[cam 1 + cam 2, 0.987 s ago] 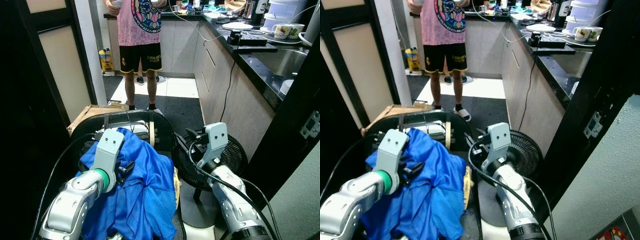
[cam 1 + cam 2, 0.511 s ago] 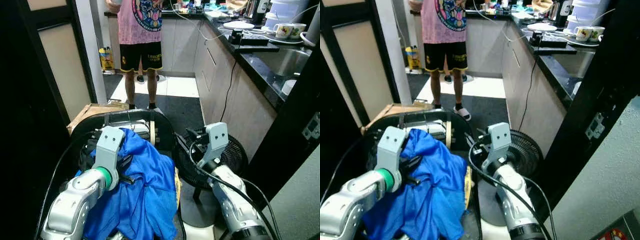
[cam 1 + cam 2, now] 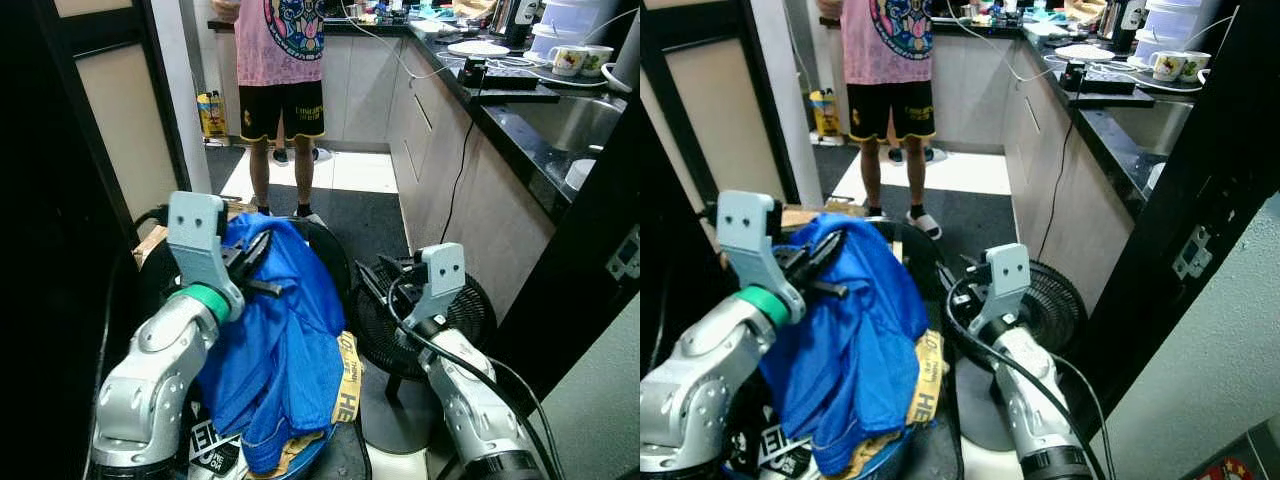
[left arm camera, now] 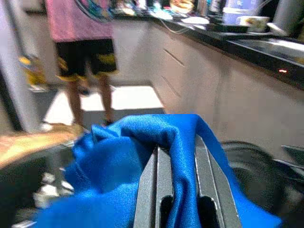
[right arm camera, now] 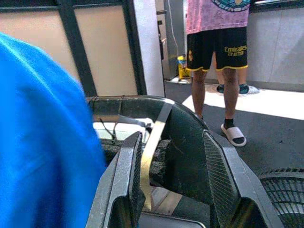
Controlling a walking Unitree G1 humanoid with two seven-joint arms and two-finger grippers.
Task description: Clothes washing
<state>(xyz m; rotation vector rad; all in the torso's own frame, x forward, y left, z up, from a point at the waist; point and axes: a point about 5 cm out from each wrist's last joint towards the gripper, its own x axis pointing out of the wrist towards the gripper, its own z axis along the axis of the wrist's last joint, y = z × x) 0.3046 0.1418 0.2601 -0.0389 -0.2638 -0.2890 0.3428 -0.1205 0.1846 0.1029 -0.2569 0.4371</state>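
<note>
Hanging straight down from our left gripper (image 3: pixel 252 262), clamped on its top fold, the shirt (image 3: pixel 285 345) drapes leftward of our open right gripper (image 3: pixel 385 275).

Two head-mounted cameras look forward and down a narrow kitchen, the dark stone counter (image 3: pixel 520 110) running along the 2 o'clock side and a person in a pink shirt and black shorts (image 3: pixel 282 70) standing well off at 12 o'clock. Both share this scene, the right eye slightly offset. The left wrist camera looks close along its left end effector (image 4: pixel 179 185), pressed against bright blue fabric (image 4: pixel 142 156), toward the same person and counter. The right wrist camera sights along its right end effector (image 5: pixel 173 190) over a black round basket rim (image 5: pixel 142 102) toward the person's legs.
</note>
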